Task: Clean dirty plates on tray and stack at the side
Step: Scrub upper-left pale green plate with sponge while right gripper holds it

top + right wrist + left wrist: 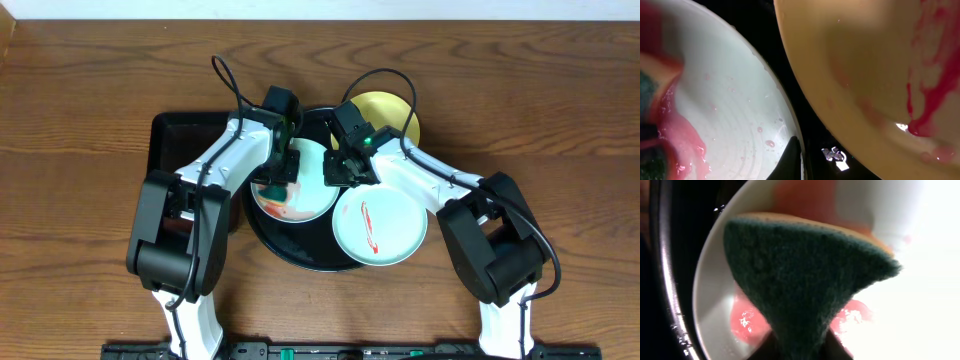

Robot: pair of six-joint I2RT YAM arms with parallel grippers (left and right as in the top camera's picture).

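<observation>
The round black tray [300,255] holds two pale blue plates and a yellow plate [392,108] at its back, half hidden by my right arm. The left blue plate [310,200] carries a smeared pink-red patch. My left gripper [280,170] is shut on a green and orange sponge [805,270] pressed on that plate [715,295]. My right gripper [340,172] is shut on the same plate's right rim [735,90], one finger [792,155] lying over the edge. The right blue plate [380,225] shows a red streak. The yellow plate [855,65] has red smears.
A smaller rectangular black tray [185,135] lies at the left, partly under my left arm. The round tray's raised rim [665,280] runs close beside the left plate, and its black floor [757,25] shows between the plates. Brown wooden table [540,110] surrounds everything.
</observation>
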